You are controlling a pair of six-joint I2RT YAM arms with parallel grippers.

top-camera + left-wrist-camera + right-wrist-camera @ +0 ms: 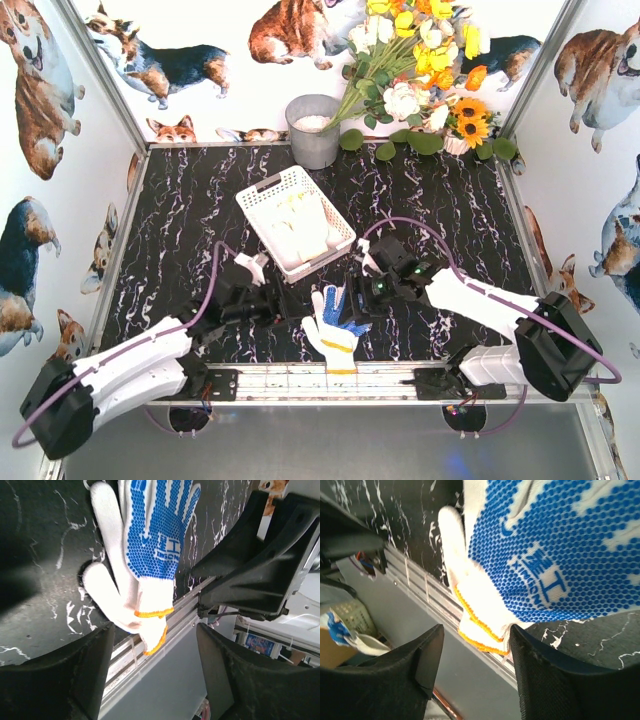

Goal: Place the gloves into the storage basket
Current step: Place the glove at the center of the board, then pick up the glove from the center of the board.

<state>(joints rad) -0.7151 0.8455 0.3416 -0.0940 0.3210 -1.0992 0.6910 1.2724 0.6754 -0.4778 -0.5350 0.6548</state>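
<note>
We find the blue-dotted glove [338, 306] lying on a white glove [325, 340] at the bench's [180, 230] near edge, between the arms. Its cuff faces the bases and its long axis runs toward the storage basket [263, 238]. The left fingers [60, 680] and right fingers [545, 680] are spread and empty, and the right ones look nearer.

L pincer [155, 650] spread; blue-dotted glove [157, 540] lies atop white glove [107, 587], cuffs over table [35, 555] edge.

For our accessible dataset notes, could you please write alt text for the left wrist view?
A blue-dotted white glove lies partly over a plain white glove on the black marbled table, both orange-trimmed cuffs reaching the metal rail at its edge. The left gripper hovers above them, open and empty.
</note>
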